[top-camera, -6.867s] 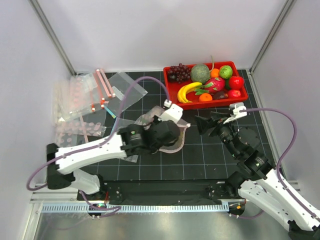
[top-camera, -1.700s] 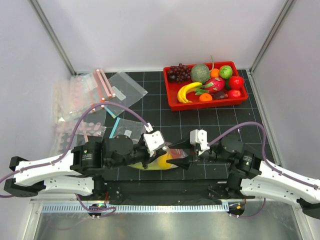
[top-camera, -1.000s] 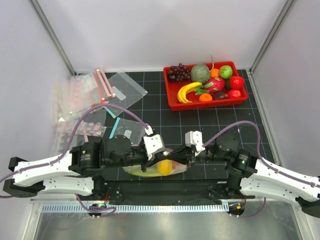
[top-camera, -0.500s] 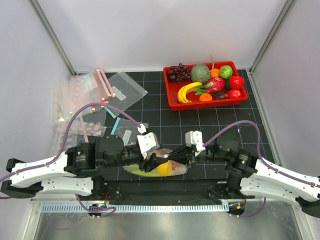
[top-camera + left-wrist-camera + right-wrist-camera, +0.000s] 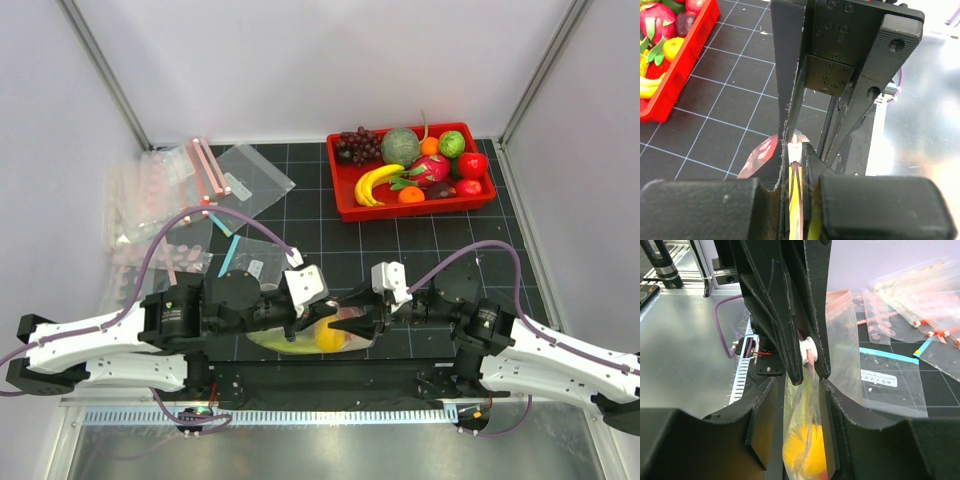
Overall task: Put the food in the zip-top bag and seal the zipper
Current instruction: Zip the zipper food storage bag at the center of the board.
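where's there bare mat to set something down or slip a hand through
Bare mat stretches between the red tray and the zip-top bag at the near centre, and continues as a narrow lane between the tray and the spare bags. Crowded: around the zip-top bag, where both sets of jaws meet, and the far left, under the pile of bags.

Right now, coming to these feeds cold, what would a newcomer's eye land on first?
First, the two arms nose to nose at the near edge. The left claw pinches the zip-top bag at its mouth, the right claw straddles it from the opposite side, and a yellow lemon glows through the plastic. Next comes the crowded red tray at the far right, then the spare bags strewn at the far left.
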